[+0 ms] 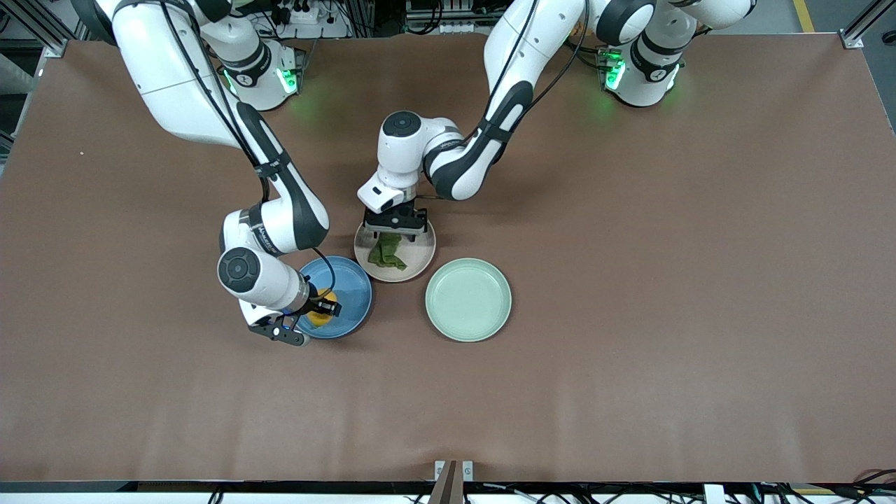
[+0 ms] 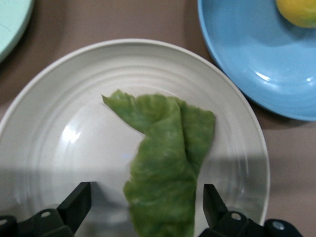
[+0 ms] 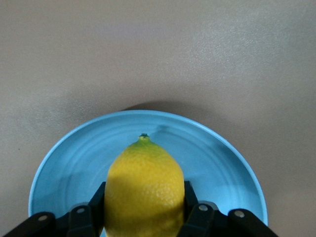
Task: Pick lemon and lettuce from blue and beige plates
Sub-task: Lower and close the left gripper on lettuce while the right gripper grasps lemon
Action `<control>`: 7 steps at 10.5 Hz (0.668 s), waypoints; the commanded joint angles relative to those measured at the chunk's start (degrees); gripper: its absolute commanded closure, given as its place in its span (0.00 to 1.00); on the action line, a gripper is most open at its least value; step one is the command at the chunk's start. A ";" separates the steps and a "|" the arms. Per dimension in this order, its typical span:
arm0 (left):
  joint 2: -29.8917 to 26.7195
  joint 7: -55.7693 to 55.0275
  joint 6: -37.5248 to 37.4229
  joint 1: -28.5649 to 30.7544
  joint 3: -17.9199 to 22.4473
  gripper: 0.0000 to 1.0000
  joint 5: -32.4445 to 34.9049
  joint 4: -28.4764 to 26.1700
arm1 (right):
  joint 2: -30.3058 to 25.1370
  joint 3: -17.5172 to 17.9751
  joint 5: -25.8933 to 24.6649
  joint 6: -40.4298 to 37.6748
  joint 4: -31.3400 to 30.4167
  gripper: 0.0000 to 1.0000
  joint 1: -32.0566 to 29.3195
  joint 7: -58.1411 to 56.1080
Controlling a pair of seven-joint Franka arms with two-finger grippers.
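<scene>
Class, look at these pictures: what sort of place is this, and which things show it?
Probably a robotics lab: two robot arms share a brown table, aluminium framing and cables edge it, and the only props are plates, a lemon and lettuce.

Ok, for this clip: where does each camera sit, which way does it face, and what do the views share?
Front view: high across the table, facing both arm bases; shows both arms, the blue plate, beige plate and mint plate.
Left wrist view: on the left arm, looking down at the lettuce; the open left gripper straddles it.
Right wrist view: on the right arm, facing the lemon; the right gripper is shut on it.
Shared: lemon and blue plate appear in all three.
</scene>
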 commanded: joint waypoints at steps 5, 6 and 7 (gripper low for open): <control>-0.09 -1.12 -0.97 -0.89 0.71 0.19 0.21 0.99 | -0.77 -0.23 -0.23 -0.36 0.72 0.87 -0.33 0.34; -0.18 -4.26 -0.97 -0.80 0.71 0.74 -0.93 0.99 | -0.95 -0.23 -0.14 -2.54 1.77 0.87 -0.34 0.34; -0.18 -6.38 -0.97 -0.80 0.79 1.00 -1.02 0.99 | -1.04 -0.31 -0.14 -4.73 2.91 0.86 -0.42 0.25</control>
